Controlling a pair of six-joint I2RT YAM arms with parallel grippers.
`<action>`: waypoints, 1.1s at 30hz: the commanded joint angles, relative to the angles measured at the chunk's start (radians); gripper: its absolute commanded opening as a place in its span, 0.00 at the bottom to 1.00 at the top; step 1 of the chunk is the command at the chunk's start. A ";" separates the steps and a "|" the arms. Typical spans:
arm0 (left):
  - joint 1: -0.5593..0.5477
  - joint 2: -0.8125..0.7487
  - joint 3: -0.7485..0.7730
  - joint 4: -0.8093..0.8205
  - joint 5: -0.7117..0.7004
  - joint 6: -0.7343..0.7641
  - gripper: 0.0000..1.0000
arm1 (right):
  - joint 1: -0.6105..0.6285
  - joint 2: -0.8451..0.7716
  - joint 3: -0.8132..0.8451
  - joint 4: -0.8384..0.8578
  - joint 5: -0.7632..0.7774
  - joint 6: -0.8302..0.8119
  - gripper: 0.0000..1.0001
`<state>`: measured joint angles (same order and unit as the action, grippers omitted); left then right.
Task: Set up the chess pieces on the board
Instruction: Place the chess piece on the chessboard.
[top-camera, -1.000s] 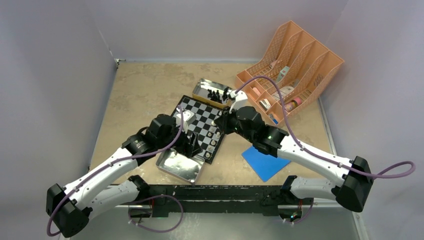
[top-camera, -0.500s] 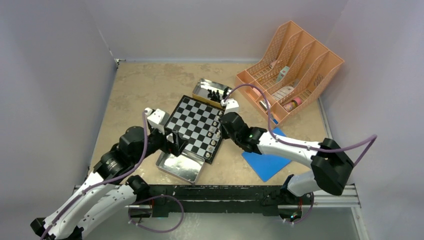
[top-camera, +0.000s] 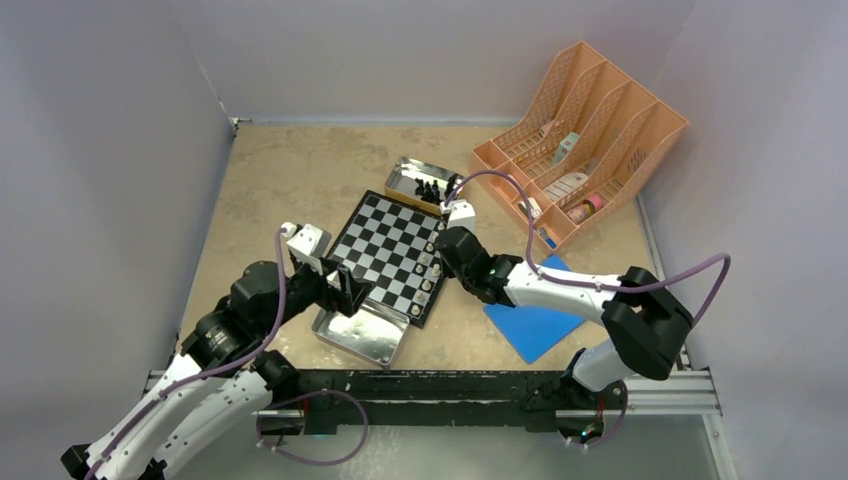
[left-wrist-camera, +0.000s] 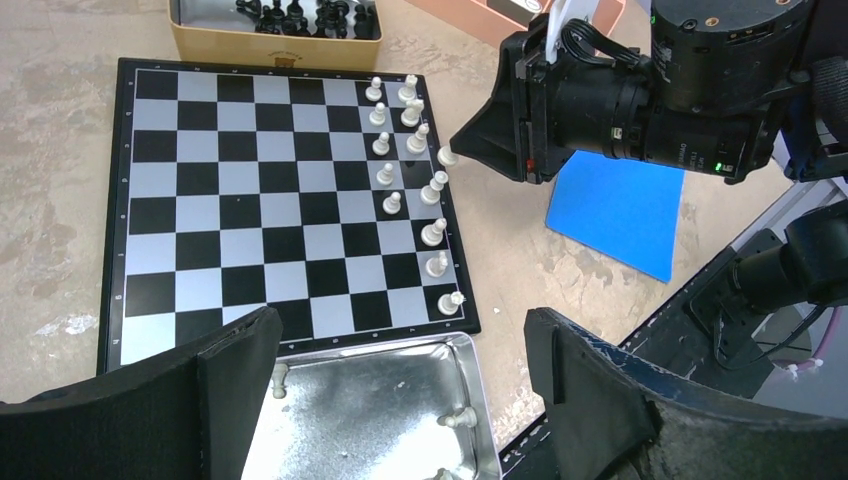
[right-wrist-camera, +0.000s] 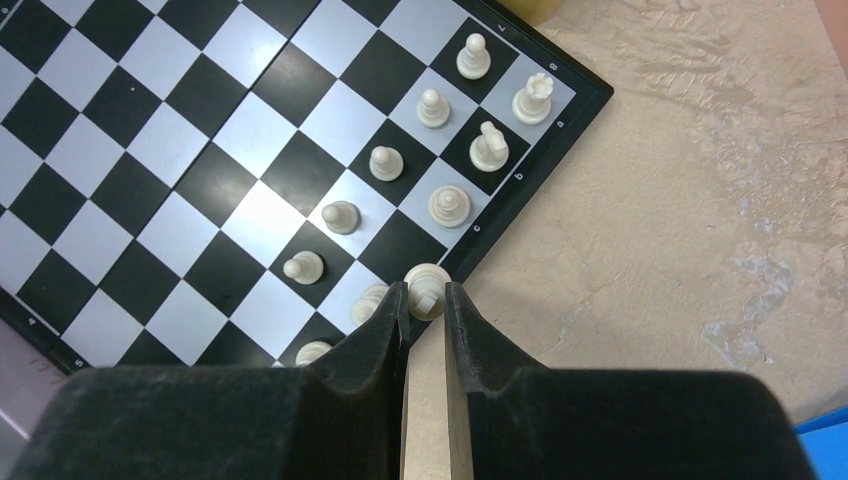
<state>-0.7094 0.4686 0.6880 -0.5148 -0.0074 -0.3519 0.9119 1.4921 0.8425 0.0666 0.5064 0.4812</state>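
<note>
The checkered board (top-camera: 385, 250) lies mid-table; it also shows in the left wrist view (left-wrist-camera: 250, 190) and the right wrist view (right-wrist-camera: 200, 150). Several white pieces (left-wrist-camera: 400, 150) stand in two rows along its right side. My right gripper (top-camera: 440, 245) is at that edge, shut on a white piece with a cross top (right-wrist-camera: 427, 292), low over the border (right-wrist-camera: 425, 290). My left gripper (top-camera: 345, 290) hangs open and empty (left-wrist-camera: 400, 345) over the near tin (left-wrist-camera: 360, 420), which holds a few white pieces (left-wrist-camera: 460, 417). Black pieces (left-wrist-camera: 300, 12) sit in the far tin (top-camera: 425, 183).
A blue flat square (top-camera: 530, 320) lies right of the board, under my right arm. An orange file rack (top-camera: 580, 130) stands at the back right. The near tin (top-camera: 360, 335) touches the board's near edge. Walls close in the left, back and right.
My left arm has pulled back off the board toward the near left, over the near tin. My right arm has folded back and lowered its gripper to the board's right edge.
</note>
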 joint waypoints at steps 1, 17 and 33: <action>-0.001 0.006 0.004 0.019 0.003 0.010 0.92 | -0.013 0.013 0.010 0.056 0.042 -0.008 0.10; -0.001 -0.026 0.000 0.013 0.003 0.002 0.90 | -0.021 0.052 -0.014 0.113 -0.041 -0.030 0.10; -0.001 -0.001 0.001 0.017 -0.001 0.013 0.90 | -0.021 0.084 -0.014 0.116 -0.112 -0.026 0.09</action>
<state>-0.7094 0.4568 0.6880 -0.5224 -0.0074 -0.3515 0.8955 1.5692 0.8246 0.1509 0.4149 0.4629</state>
